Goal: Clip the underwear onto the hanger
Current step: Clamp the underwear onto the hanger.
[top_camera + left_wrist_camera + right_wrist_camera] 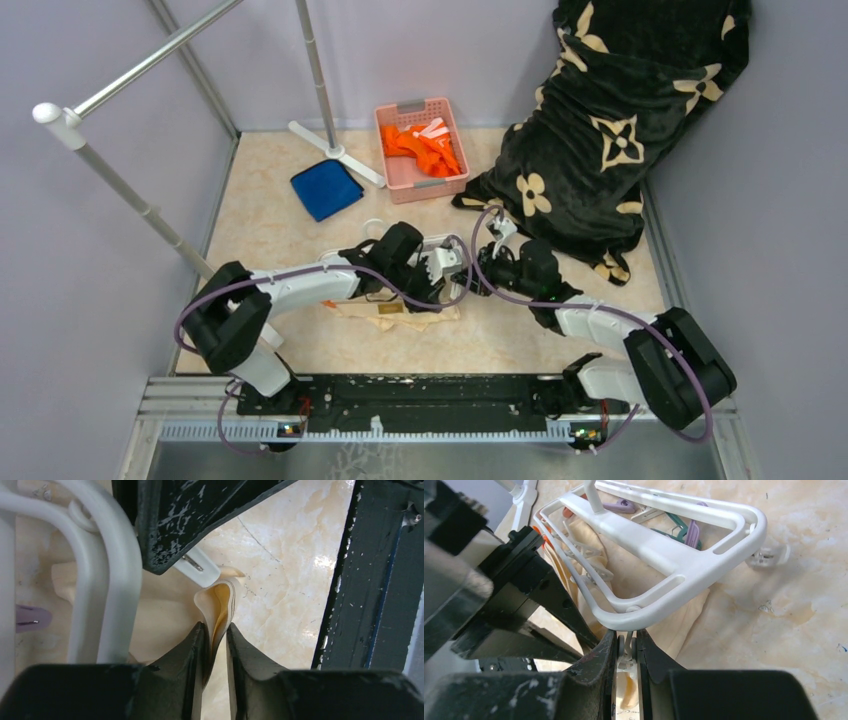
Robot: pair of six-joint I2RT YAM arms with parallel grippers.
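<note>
The pale peach underwear point(400, 312) lies on the floor under the white hanger point(445, 262), between the two arms. In the left wrist view a raised fold of the underwear point(220, 600) stands between my left gripper's point(216, 626) tips. The jaws are slightly apart and floor shows through the gap below the fold. The hanger's bars point(115, 570) run to the left of it. My right gripper point(628, 636) is shut on a small white clip point(626, 647) that dangles from the near end of the hanger point(664, 555). The underwear point(674, 625) lies beneath the frame.
A pink basket point(398, 170) of orange clothes stands at the back, with a blue folded cloth point(326, 189) to its left. A black flowered blanket point(610, 130) fills the back right. Grey rack poles point(318, 70) rise at the back left.
</note>
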